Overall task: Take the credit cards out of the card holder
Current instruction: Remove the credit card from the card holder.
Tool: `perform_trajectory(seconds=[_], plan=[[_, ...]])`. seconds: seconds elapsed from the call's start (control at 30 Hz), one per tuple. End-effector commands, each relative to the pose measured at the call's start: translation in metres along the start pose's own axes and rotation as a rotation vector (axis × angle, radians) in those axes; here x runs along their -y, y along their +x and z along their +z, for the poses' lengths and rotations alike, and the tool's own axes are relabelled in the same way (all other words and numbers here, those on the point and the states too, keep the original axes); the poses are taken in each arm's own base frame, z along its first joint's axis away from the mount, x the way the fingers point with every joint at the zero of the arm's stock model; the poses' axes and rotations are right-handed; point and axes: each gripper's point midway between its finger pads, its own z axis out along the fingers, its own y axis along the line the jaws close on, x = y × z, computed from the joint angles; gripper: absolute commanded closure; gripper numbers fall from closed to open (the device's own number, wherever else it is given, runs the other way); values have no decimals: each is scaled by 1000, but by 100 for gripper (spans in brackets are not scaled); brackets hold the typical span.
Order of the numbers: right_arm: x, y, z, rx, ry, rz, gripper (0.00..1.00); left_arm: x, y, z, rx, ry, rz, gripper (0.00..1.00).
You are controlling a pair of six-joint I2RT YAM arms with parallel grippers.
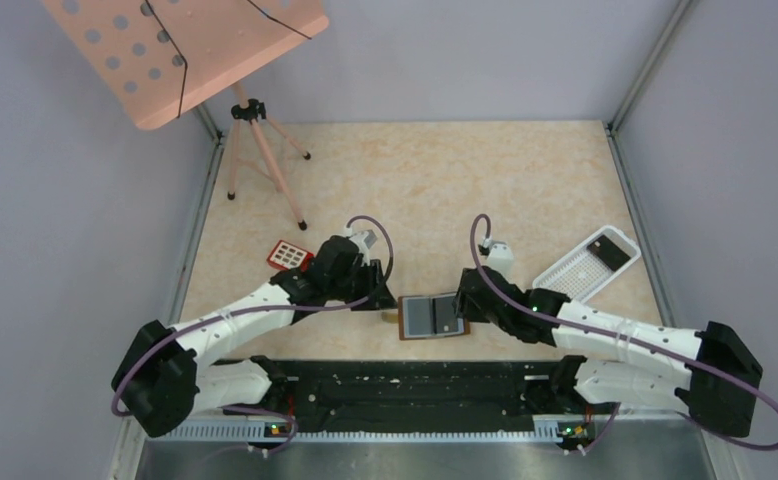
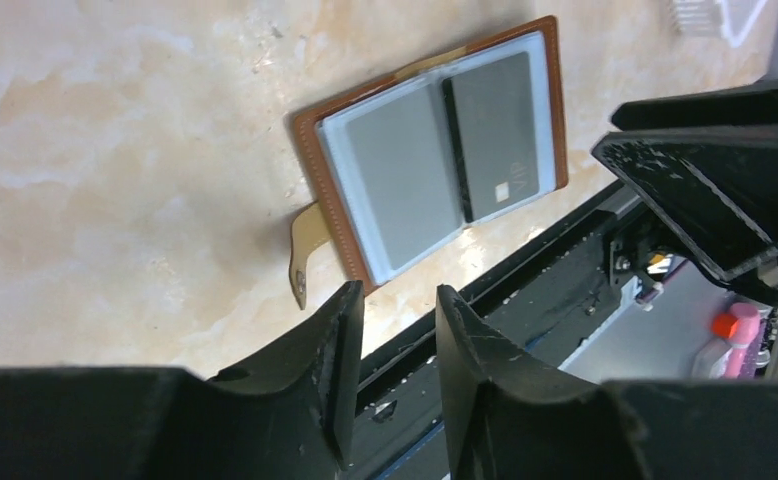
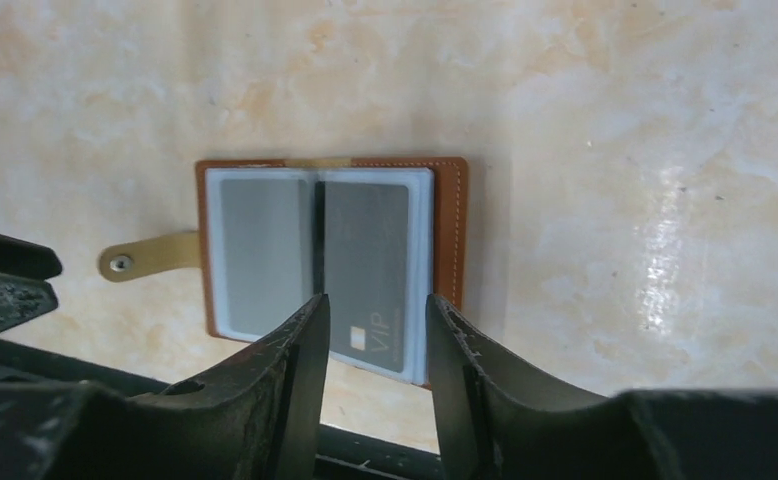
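Lying spread open and flat, the card holder [image 1: 431,317] sits close to the near edge of the table [image 1: 445,180], about midway between the two arms, with its blue-grey pockets facing up. Its little brown tab [image 2: 303,250] sticks out on the left side, down on the table.

The left fingers [image 2: 340,340] are just left of the holder, right by that tab. They're parted with a narrow gap and there's nothing between them. Whether a tip grazes the tab, I can't make out.

Over on the other side, the right fingers [image 3: 300,350] are at the holder's right half, over the pocket with the dark card [image 3: 365,255] marked VIP. They're parted as well, moderately, and from the wrist view the card's near edge shows in the gap. Whether the tips actually touch card or sleeve, I can't tell; they've got hold of nothing that I can see.

Further off, a red keypad block [image 1: 289,254] lies just beyond the left arm, and a white perforated tray [image 1: 585,265] sits to the right, well apart from the holder.
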Motion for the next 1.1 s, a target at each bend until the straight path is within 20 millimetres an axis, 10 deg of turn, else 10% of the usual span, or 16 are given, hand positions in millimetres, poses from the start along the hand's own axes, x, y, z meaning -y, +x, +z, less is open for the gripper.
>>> perform_trajectory(seconds=[0.0, 0.53, 1.07], plan=[[-28, -16, 0, 3, -210, 34, 63, 34, -27, -14, 82, 96, -2, 61], [-16, 0, 23, -71, -282, 127, 69, 66, -11, 41, -10, 231, -37, 62], [17, 38, 37, -140, -213, 154, 77, 46, 9, 82, -59, 182, -38, 62]])
